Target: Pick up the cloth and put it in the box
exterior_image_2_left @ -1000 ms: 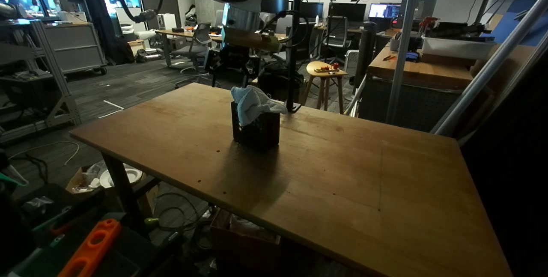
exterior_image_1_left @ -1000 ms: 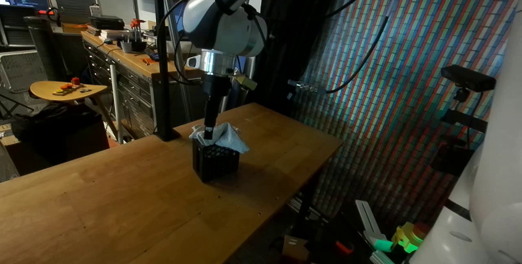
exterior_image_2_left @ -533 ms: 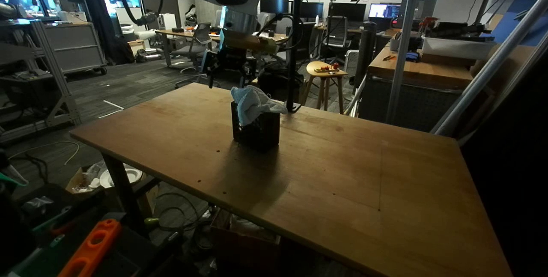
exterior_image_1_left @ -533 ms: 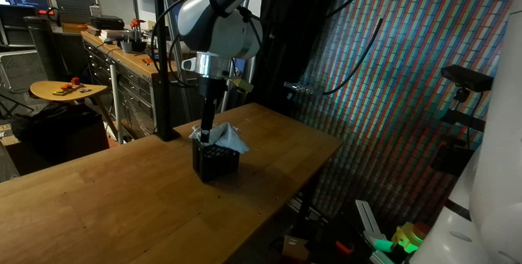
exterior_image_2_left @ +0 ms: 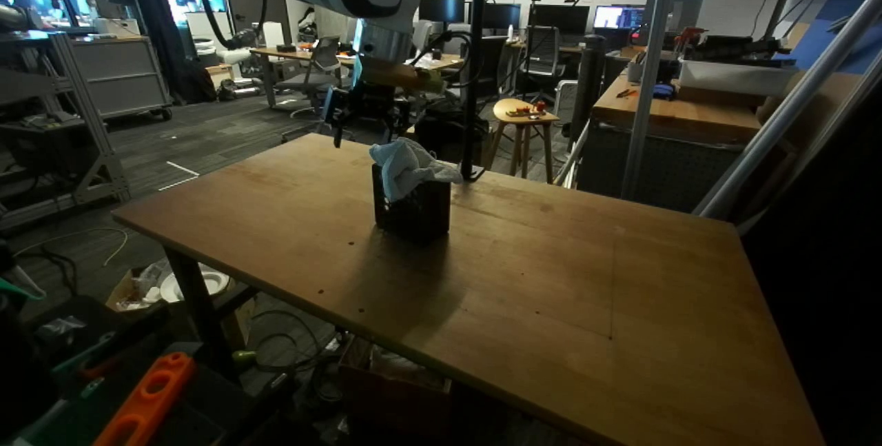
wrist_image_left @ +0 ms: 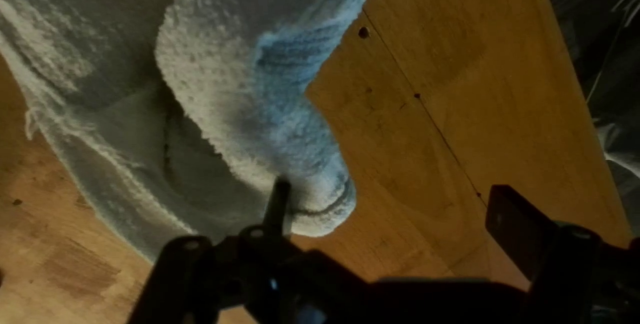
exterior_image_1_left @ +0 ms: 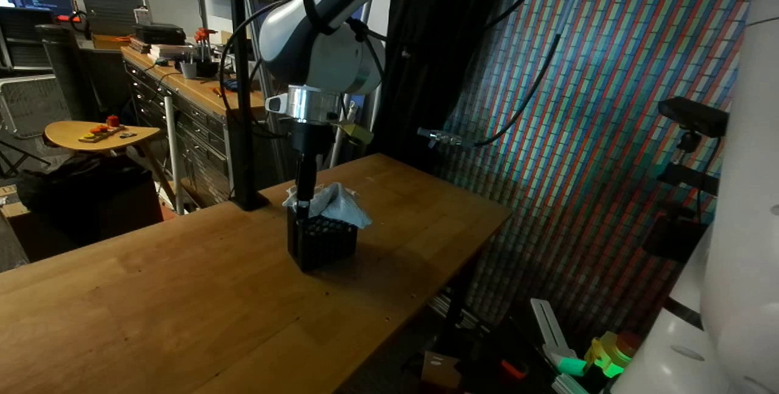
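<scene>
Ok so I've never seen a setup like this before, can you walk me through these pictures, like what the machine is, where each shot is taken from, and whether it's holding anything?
The machine is a robot arm, and the pincer at its end does the grasping. The wide views look across the wooden table from two different spots; the close-up is taken from the arm's wrist, looking down past the two fingers. On the table stands a small black box, with a pale, crumpled cloth lying across its top and hanging over the side. The pincer is holding nothing: its fingers stand wide apart, and in the close-up one overlaps the cloth. Whether that finger actually touches it, I can't tell.
</scene>
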Controlling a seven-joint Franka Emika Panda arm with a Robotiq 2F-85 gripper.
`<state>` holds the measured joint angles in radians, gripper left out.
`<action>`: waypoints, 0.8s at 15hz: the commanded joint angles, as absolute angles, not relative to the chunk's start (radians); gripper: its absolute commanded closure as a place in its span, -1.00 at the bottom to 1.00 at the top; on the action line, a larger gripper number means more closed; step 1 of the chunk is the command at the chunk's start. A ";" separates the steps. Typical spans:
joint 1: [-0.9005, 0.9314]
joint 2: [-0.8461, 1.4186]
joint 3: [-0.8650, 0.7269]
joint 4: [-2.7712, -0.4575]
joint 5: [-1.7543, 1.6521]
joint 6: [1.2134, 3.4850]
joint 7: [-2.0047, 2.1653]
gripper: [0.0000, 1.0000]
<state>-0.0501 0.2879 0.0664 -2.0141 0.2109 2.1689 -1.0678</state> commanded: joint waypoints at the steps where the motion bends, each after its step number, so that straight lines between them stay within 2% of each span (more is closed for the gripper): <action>1: -0.064 0.305 0.081 -1.986 0.225 2.160 -1.098 -1.00; 4: -0.064 0.312 0.082 -1.981 0.226 2.158 -1.101 -1.00; 6: -0.065 0.316 0.083 -1.977 0.227 2.158 -1.100 -0.90; 7: -0.065 0.318 0.084 -1.975 0.227 2.158 -1.098 -0.80; 9: -0.065 0.321 0.084 -1.971 0.227 2.158 -1.095 -0.39; 11: -0.066 0.321 0.084 -1.972 0.228 2.158 -1.093 -0.17; 12: -0.066 0.321 0.083 -1.972 0.227 2.159 -1.092 0.02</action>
<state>-0.0504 0.3134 0.0694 -1.9948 0.2109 2.1686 -1.0805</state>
